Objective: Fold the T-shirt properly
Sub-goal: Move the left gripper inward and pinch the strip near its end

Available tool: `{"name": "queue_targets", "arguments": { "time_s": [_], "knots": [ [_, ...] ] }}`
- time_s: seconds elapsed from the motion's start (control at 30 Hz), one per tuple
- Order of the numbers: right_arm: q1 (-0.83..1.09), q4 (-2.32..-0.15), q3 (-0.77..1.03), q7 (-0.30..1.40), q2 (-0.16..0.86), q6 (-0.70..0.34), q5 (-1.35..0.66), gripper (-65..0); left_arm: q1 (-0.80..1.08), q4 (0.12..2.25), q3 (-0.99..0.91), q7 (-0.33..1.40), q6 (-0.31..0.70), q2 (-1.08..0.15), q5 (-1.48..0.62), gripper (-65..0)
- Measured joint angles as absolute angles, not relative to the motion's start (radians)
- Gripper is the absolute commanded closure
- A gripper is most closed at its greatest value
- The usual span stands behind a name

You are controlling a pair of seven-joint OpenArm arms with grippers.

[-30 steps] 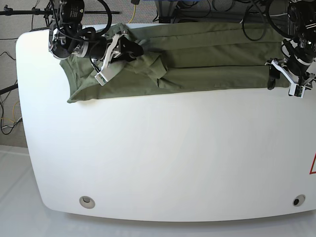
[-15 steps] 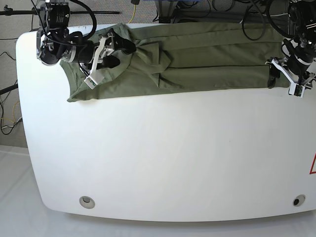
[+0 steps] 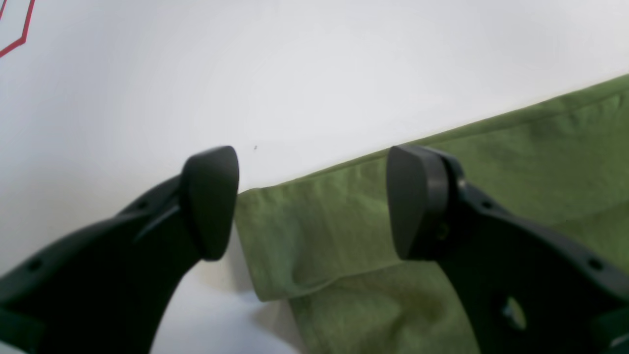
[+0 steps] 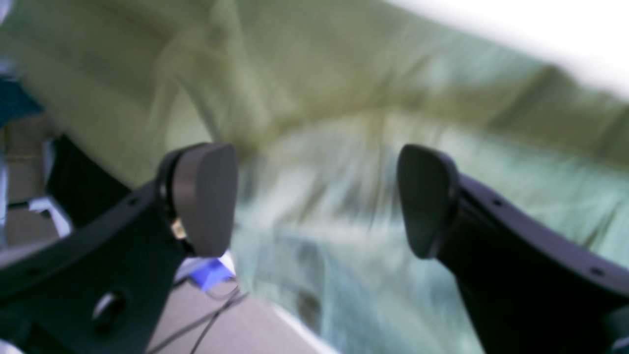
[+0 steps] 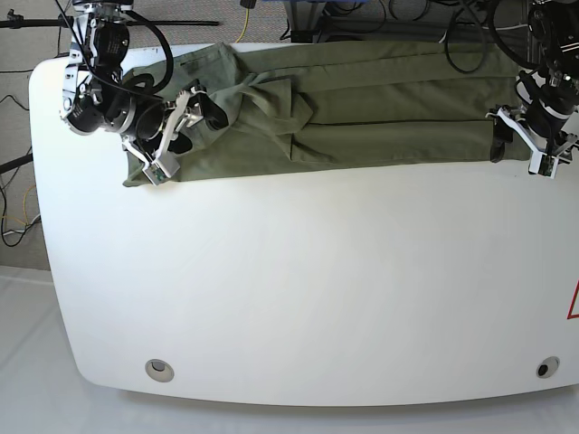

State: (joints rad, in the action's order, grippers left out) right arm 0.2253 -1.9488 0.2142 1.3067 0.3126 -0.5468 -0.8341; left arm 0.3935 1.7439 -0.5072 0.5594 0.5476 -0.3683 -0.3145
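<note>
- T-shirt [image 5: 362, 113]: olive green, spread as a long band along the far edge of the tabletop [image 5: 298, 289], reaching from the base view's left part to its right edge; lengthwise folds across the middle, bunched creases near the left third.
- Near long edge of the cloth lying straight on the white surface; left end tapering to a corner just under the right gripper.
- In the left wrist view, a doubled cloth corner [image 3: 314, 231] lying flat, its edge running diagonally, bare white surface beyond it.
- Left gripper [image 5: 532, 149] [image 3: 309, 201]: at the cloth's end on the base view's right, jaws part open, nothing between them; one finger [image 3: 211, 201] over bare surface just beside the cloth corner, the other over the fabric. Whether touching the cloth or above it, cannot tell.
- Right gripper [image 5: 176, 127] [image 4: 317, 196]: over the cloth's end on the base view's left, jaws wide apart, holding nothing; its wrist view blurred, green fabric, white tabletop and floor with cables discernible past the fingers.
- Two round holes near the front edge of the tabletop, one left [image 5: 159, 368], one right [image 5: 544, 368].
- Red line marking [image 5: 573, 300] at the right edge.
- Cables [image 5: 362, 16] and stands behind the far edge.
</note>
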Motion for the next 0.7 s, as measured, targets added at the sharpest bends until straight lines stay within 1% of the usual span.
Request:
{"name": "queue_targets", "arguments": {
  "time_s": [0.13,0.27,0.4,0.47,0.53,0.6,0.7],
  "knots": [
    [0.216,-1.954,0.214,1.285,0.293,-0.550,-0.833,-46.6,0.400,1.744,-0.504,0.559,0.547,-0.369,-0.314,-42.9],
    [0.205,-1.945,0.212,1.287,0.292,-0.550,-0.772,-46.4,0.421,1.748,-0.500,0.551,0.548,-0.369,-0.315,-41.1],
    [0.199,-1.944,0.219,1.285,0.294,-0.548,-0.763,-45.7,0.442,1.757,-0.495,0.550,0.556,-0.367,-0.314,-35.3],
    [0.198,-1.945,0.219,1.282,0.292,-0.549,-0.762,-41.0,0.450,1.766,-0.494,0.550,0.559,-0.366,-0.314,-32.4],
    [0.203,-1.946,0.215,1.284,0.282,-0.551,-0.762,-35.0,0.470,1.813,-0.495,0.564,0.558,-0.366,-0.305,-31.5],
    [0.208,-1.950,0.214,1.284,0.270,-0.550,-0.762,-27.1,0.491,1.862,-0.500,0.554,0.569,-0.367,-0.305,-31.7],
    [0.216,-1.951,0.208,1.292,0.255,-0.551,-0.766,-16.4,0.518,1.916,-0.505,0.546,0.577,-0.365,-0.322,-29.3]
  ]
}}
